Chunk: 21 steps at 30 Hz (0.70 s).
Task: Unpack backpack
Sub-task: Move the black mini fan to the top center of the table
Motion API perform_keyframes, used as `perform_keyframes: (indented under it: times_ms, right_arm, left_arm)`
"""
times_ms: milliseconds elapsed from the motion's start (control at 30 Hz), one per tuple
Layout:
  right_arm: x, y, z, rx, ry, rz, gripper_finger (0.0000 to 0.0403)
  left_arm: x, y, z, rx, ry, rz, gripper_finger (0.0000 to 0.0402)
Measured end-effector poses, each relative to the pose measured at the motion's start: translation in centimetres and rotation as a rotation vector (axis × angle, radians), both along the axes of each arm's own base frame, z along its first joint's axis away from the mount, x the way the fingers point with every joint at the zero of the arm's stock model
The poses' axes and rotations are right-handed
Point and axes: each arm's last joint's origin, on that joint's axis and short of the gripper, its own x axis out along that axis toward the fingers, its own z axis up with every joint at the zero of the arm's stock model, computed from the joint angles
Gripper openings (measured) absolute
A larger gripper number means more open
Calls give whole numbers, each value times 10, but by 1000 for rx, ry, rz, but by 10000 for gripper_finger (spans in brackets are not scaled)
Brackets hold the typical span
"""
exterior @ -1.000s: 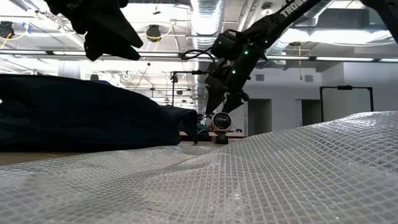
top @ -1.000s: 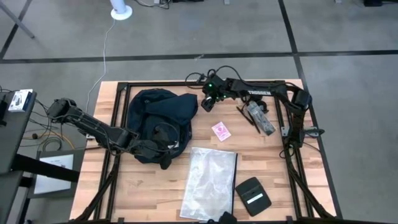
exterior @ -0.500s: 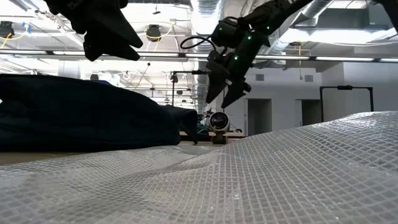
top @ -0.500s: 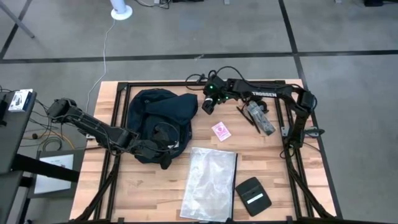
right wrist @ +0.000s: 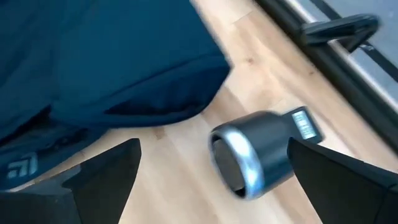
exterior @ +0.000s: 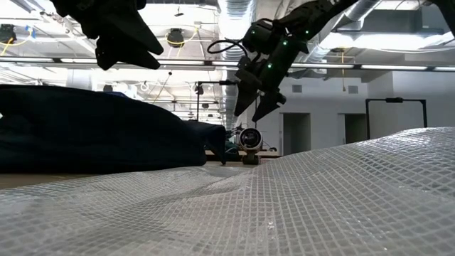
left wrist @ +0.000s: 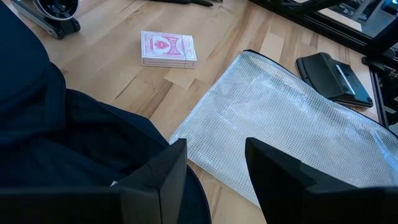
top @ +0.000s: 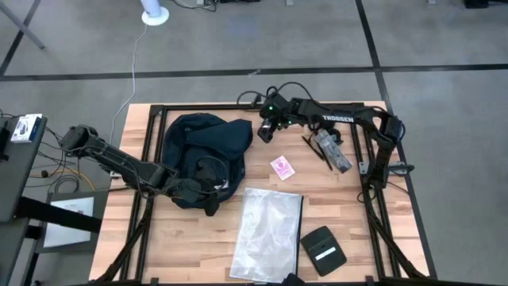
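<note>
The dark navy backpack (top: 202,147) lies slumped on the table's left half, its rounded bulk flat on the wood (exterior: 85,128). My left gripper (left wrist: 214,180) hovers open over the backpack's near right edge (top: 208,193). My right gripper (top: 264,135) hangs open in the air by the backpack's far right corner (exterior: 247,114). Below it a dark cylinder with a silver rim (right wrist: 261,152) lies on the table (exterior: 249,139), between the spread fingers in the right wrist view but clear of them.
A red card pack (top: 282,168) lies right of the backpack. A clear mesh plastic bag (top: 266,232) and a black pouch with a white label (top: 323,250) lie near the front edge. A clear packet (top: 332,151) lies at the far right. Black frame rails (top: 151,159) run along the table's sides.
My right gripper has risen from just above the silver-rimmed cylinder to well above it. The cylinder stays on the table where it was.
</note>
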Motion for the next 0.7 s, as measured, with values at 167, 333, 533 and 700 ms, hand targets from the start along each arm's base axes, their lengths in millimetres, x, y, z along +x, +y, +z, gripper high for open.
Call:
perform_keyframes:
  times_ms: [167, 333, 533, 700]
  right_arm:
    - [2, -9, -2, -27, -38, 7, 398]
    - [6, -14, -23, -28, 35, 94, 399]
    - [9, -21, -35, -60, 61, 125, 399]
    - [8, -24, -38, -65, 73, 126, 398]
  left_arm:
    - [0, 0, 0, 0, 0, 1, 152]
    - [0, 0, 0, -10, -6, 6, 152]
    - [0, 0, 1, -26, -10, 16, 152]
    - [0, 0, 0, -41, -10, 26, 152]
